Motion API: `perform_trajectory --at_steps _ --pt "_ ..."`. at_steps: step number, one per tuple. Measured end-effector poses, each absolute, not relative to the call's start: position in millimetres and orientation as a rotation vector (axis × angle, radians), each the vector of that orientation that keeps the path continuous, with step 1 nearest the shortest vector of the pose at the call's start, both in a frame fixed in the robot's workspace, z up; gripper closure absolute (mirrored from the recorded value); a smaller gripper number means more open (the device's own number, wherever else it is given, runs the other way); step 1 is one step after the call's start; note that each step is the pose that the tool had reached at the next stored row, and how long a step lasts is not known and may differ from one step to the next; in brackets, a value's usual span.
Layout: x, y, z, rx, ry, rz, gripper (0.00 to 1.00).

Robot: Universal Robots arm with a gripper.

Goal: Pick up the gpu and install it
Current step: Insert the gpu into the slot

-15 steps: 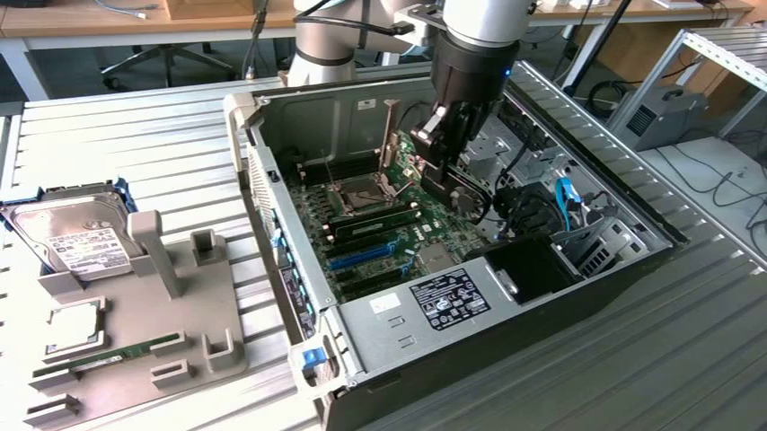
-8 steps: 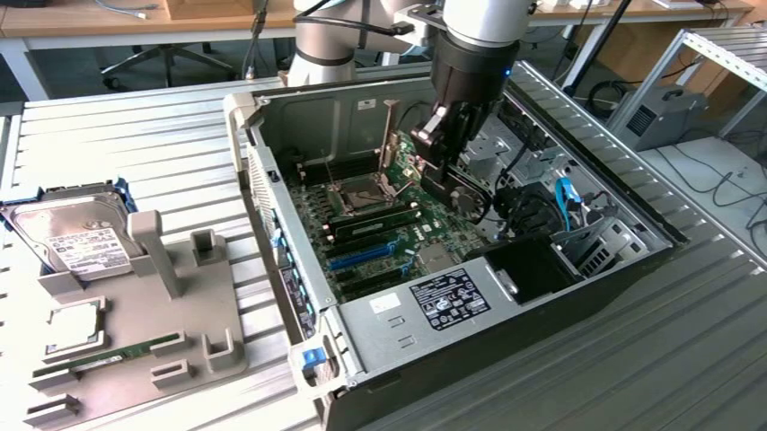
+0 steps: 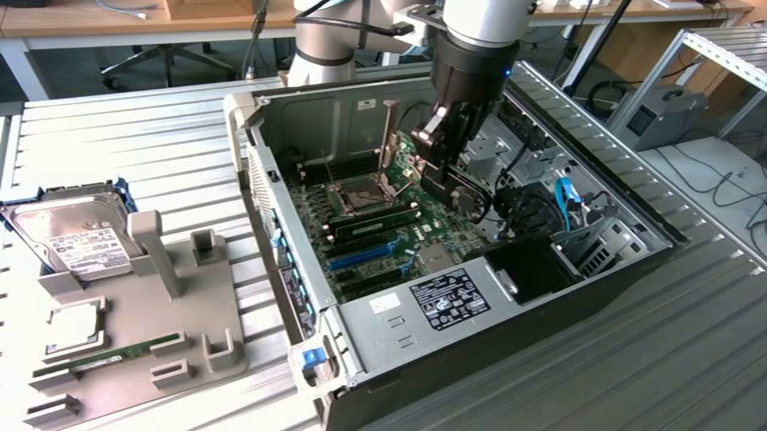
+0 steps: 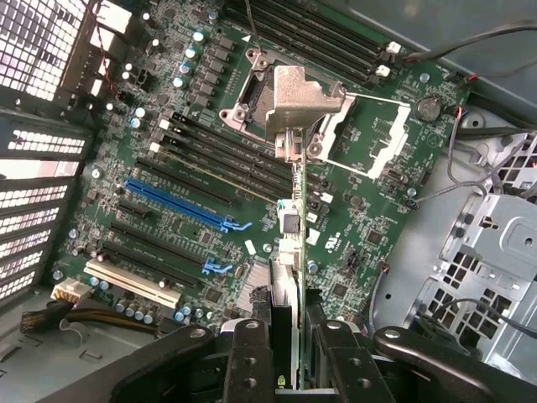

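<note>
The jaws were clenched on the gpu [image 4: 287, 290], with a black finger [image 4: 250, 361] pressed to each face, so the card stood on edge between them. In the exterior view the gpu [image 3: 465, 196] hung as a dark slab just under the jaws, inside the open computer case [image 3: 408, 341]. Directly beneath the jaws lay the green motherboard [image 4: 369, 218]. Whether the card's lower edge touched it could not be told.

Ahead of the jaws, past the card's far end, the CPU socket [image 4: 298, 101] sat with its metal load plate raised. To one side of the jaws ran the row of expansion slots: a long blue slot [image 4: 180, 206] nearest, then black ones, then a white slot [image 4: 134, 285] farther out. On the opposite side, the case's grey metal drive cage [image 4: 495, 252] stood close by.

Above the jaws the robot arm [image 3: 480, 27] reached down into the case. Well away from the jaws, toward the exterior view's left, a grey fixture [image 3: 168, 314] rested on the ribbed metal counter [image 3: 144, 144]. It carried a hard drive [image 3: 78, 242], a processor chip [image 3: 74, 325] and a green RAM stick [image 3: 110, 354].
</note>
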State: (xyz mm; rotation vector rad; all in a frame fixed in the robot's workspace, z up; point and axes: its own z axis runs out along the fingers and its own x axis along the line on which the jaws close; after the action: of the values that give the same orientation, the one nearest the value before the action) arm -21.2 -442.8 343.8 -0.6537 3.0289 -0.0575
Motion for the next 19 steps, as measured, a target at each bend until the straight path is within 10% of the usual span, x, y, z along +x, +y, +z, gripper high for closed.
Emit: perform_trajectory --at_steps 19 --pt "-21.2 -442.8 343.6 -0.781 2.997 -0.055 0.74"
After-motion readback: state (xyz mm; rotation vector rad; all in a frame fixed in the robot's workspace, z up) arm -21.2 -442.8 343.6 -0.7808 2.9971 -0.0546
